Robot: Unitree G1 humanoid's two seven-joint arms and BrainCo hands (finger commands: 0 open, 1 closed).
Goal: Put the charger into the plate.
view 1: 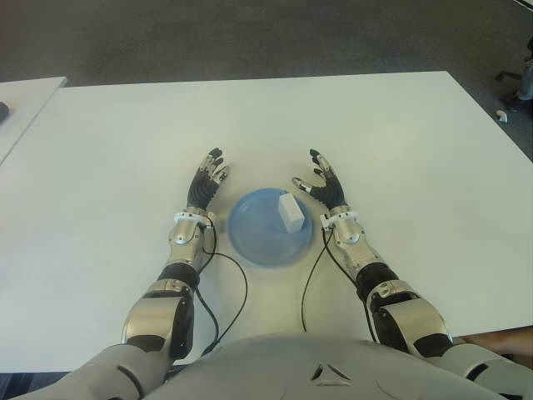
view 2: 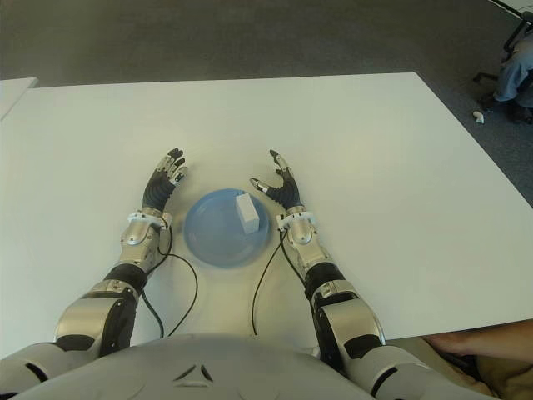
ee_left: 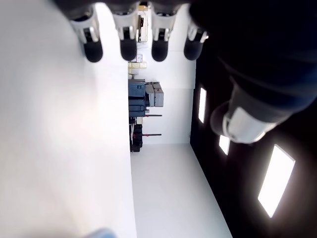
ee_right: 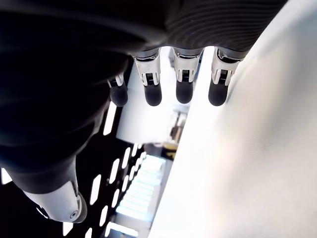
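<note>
A small white charger [view 1: 291,212] lies inside the round blue plate [view 1: 258,237], toward the plate's right rim, on the white table [view 1: 400,150]. My left hand [view 1: 208,178] shows just left of the plate, fingers stretched out and holding nothing. On the plate's right side my right hand [view 1: 321,180] is spread open too, its thumb a short way from the charger and not touching it. Both wrist views show straight fingers [ee_left: 127,45] [ee_right: 183,89] with nothing between them.
Black cables [view 1: 229,292] run from both wrists back toward my body across the table's near part. A second white table edge [view 1: 25,96] shows at the far left. A person's arm [view 2: 483,342] appears at the near right corner. Chair parts [view 2: 512,58] stand at the far right on dark floor.
</note>
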